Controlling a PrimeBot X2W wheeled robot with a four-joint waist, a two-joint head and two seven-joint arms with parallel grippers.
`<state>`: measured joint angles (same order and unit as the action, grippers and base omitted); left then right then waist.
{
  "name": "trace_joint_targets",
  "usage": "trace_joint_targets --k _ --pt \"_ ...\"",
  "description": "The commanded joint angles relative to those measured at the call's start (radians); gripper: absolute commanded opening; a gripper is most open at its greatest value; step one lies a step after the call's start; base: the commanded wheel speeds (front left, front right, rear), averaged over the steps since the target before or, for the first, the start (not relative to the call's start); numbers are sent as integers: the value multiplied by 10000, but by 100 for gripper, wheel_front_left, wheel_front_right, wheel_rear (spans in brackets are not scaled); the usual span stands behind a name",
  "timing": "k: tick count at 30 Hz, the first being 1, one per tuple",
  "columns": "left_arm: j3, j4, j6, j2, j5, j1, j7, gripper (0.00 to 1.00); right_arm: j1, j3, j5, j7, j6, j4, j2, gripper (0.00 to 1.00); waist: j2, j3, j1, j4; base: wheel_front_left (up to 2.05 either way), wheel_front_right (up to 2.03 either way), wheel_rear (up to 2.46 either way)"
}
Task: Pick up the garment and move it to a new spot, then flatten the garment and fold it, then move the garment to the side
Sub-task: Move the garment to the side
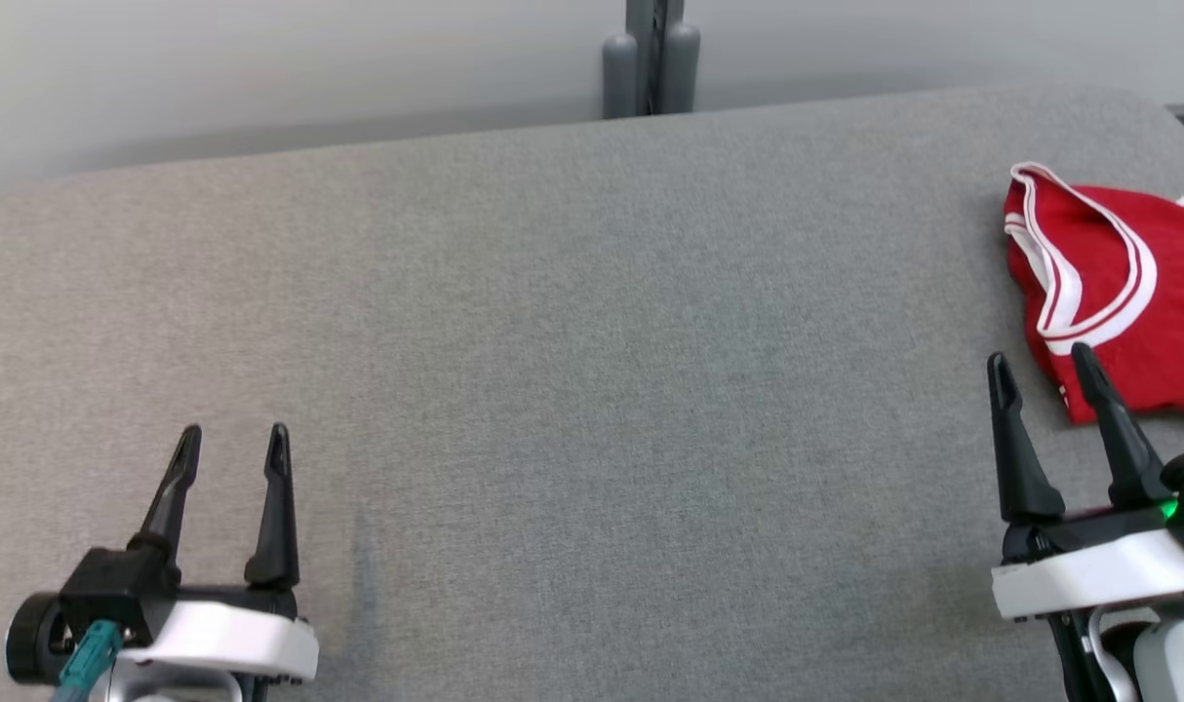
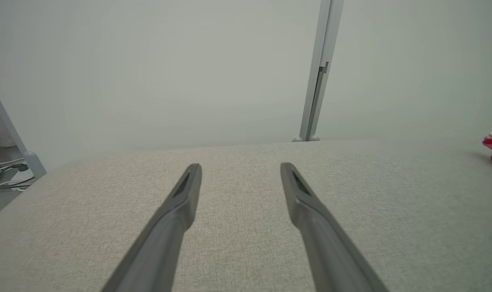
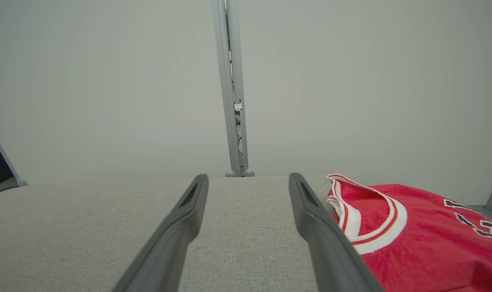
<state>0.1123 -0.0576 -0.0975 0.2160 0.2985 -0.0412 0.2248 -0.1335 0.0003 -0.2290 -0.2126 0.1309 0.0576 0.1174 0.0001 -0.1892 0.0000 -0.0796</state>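
Your left gripper (image 1: 236,431) sits low left over the grey fabric counter (image 1: 592,341), jaws spread wide and holding nothing. Your right gripper (image 1: 1040,354) is low right, jaws equally wide and empty. The red garment (image 1: 1128,292) with white trim lies bunched at the counter's right end, cut off by the head view's edge. The right gripper's outer finger overlaps the garment's near corner; it isn't touching. The left gripper is well apart from it.
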Motion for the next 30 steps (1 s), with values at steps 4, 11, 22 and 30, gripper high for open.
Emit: trace_joint_targets --k 4,11,22,30 --pt "-100 69 -144 96 142 752 -16 100 727 3 155 372 -2 -404 -73 100 -1 744 0 302 0 0 0" --pt "-79 169 -265 105 227 1340 -127 100 1370 -119 225 624 -2 -510 -129 100 -1 1348 0 435 0 0 0" --pt "127 376 -286 212 224 2008 -360 100 2261 -339 321 902 -2 -598 -261 100 -1 2076 0 472 0 0 0" --pt "216 329 -291 302 245 2156 -447 100 2603 -572 447 1029 -2 -744 -359 100 -1 2249 0 540 0 0 0"
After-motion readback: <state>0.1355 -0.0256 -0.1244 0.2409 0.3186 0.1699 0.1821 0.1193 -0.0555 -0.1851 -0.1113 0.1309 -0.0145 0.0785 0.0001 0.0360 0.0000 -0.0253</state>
